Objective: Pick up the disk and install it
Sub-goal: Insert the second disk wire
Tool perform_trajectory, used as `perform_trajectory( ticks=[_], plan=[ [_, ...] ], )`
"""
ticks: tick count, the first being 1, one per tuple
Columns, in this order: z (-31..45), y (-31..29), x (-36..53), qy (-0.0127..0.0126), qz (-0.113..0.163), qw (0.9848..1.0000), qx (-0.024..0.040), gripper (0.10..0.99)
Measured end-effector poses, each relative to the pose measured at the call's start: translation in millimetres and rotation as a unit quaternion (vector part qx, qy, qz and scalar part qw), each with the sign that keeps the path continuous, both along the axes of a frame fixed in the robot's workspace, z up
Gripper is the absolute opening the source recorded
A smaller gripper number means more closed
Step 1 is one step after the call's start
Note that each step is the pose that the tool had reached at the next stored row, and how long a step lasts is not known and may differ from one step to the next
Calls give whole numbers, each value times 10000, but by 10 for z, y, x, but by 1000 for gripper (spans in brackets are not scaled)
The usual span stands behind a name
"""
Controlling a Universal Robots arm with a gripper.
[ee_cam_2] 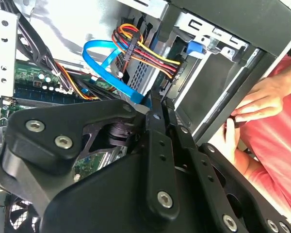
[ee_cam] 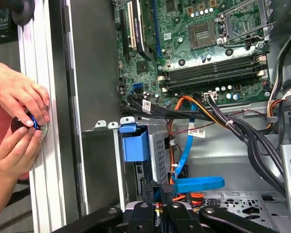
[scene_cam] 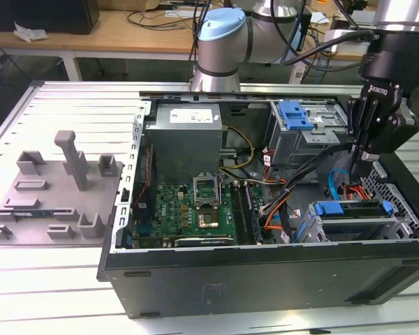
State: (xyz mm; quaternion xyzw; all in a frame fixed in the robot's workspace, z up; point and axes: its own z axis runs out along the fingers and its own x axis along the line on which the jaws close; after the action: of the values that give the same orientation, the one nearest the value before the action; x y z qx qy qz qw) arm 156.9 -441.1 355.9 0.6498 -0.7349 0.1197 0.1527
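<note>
Jaws of the gripper (scene_cam: 364, 155) look pressed together and hold the blue flat cable, above the disk (scene_cam: 355, 218) seated in its bay inside the case (scene_cam: 265, 272).

**Camera setup: one wide, two close on the wrist**

Exterior view: high, angled down over the open computer case (scene_cam: 265, 209) on the slatted table (scene_cam: 70, 105); whole chassis in frame; both wrist views: close, looking past the gripper (ee_cam: 157, 187) into the case; shared: blue flat cable (ee_cam_2: 102, 53), motherboard (ee_cam: 208, 43).
</note>
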Motion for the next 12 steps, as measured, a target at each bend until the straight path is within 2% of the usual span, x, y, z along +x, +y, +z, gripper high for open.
perform_trajectory(
  ticks=[3, 4, 5, 8, 9, 10, 12],
  plan=[
    [-1, 0, 0, 0, 0, 10000, 1, 161],
    [-2, -12, -1, -1, -1, 10000, 20, 161],
    [-1, -34, -1, -8, 0, 10000, 85, 161],
    [-1, -117, -1, -44, 0, 9993, 381, 161],
    [-1, -150, -1, -55, 0, 9990, 434, 161],
    [-1, -164, -1, -65, 0, 9990, 449, 161],
    [-1, -209, -1, -108, 2, 9987, 498, 161]
  ],
)
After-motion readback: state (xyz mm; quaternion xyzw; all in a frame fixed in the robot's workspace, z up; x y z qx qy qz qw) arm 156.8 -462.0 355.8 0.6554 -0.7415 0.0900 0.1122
